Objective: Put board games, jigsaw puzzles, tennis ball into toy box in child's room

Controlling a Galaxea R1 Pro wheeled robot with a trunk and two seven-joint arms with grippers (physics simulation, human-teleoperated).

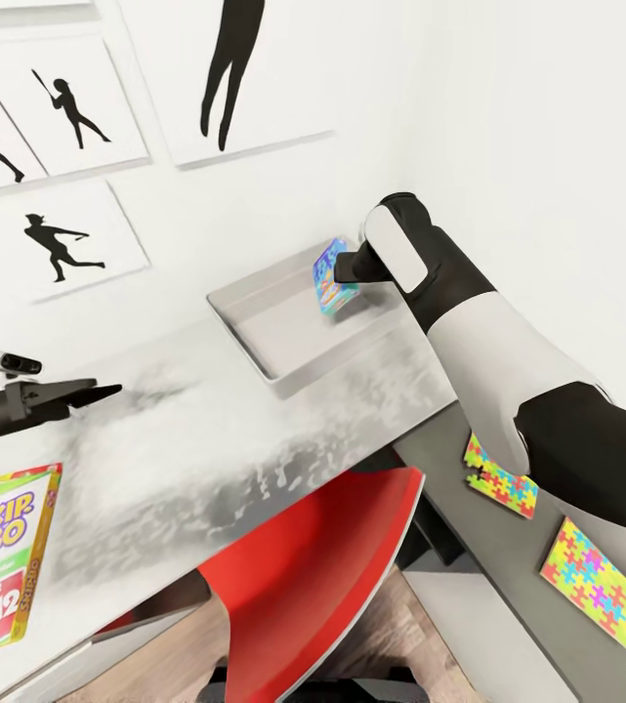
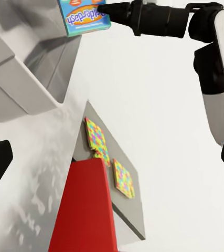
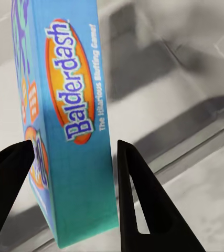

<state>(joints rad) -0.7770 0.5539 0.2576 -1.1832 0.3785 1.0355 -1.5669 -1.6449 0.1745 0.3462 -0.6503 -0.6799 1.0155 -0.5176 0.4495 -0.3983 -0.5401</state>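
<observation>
My right gripper (image 1: pixel 338 276) is shut on a blue Balderdash board game (image 1: pixel 331 277), holding it on edge and tilted over the far corner of the light grey toy box (image 1: pixel 254 337). In the right wrist view its black fingers (image 3: pixel 135 199) flank the board game (image 3: pixel 64 131) above the toy box (image 3: pixel 164 89). A green Skip-Bo board game (image 1: pixel 5 566) lies near the table's front left. My left gripper (image 1: pixel 107 392) hovers open above the table, left of the toy box. Two jigsaw puzzles (image 1: pixel 500 480) (image 1: pixel 605 591) lie on a darker surface at lower right. The tennis ball and bed are out of view.
A red chair (image 1: pixel 322 576) is tucked under the table's front edge. Black silhouette pictures (image 1: pixel 68 239) hang on the white wall behind the table. The left wrist view shows the toy box (image 2: pixel 28 79), the red chair (image 2: pixel 85 210) and both puzzles (image 2: pixel 97 139) (image 2: pixel 123 178).
</observation>
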